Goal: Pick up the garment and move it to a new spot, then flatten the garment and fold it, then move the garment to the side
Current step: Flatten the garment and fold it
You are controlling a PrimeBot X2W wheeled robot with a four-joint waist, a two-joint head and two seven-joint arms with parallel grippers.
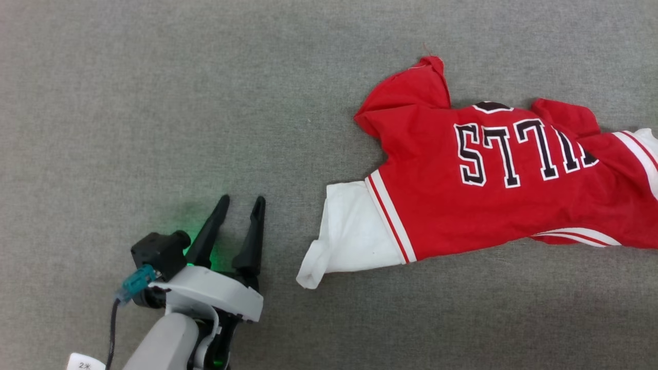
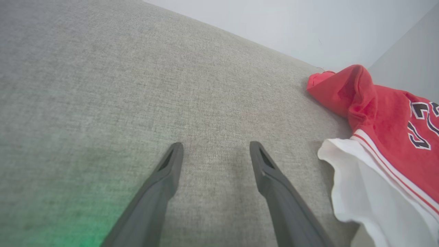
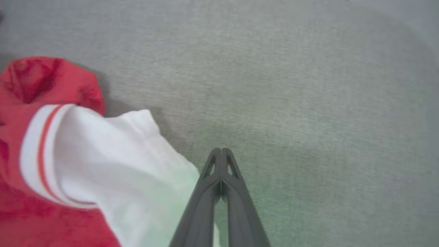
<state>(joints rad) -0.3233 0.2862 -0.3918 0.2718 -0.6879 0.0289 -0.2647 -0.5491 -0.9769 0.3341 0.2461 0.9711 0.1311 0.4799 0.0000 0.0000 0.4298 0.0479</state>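
The garment (image 1: 462,205) lies crumpled on the grey cloth surface at the right: red with black white-outlined letters upside down, and a white sleeve (image 1: 349,236) pointing left. My left gripper (image 1: 241,200) rests open to the left of that sleeve, with nothing between its fingers. In the left wrist view the left gripper (image 2: 216,145) spreads over bare grey cloth, and the garment (image 2: 384,137) is at the right. My right gripper (image 3: 222,151) is shut, its tips together over grey cloth. The other white sleeve (image 3: 113,164) of the garment (image 3: 20,206) lies against its left finger and runs under it.
The grey woven surface (image 1: 154,103) stretches wide to the left of and behind the shirt. A pale wall (image 2: 291,27) rises beyond its far edge in the left wrist view. A dark cable with a teal plug (image 1: 136,282) hangs at my left wrist.
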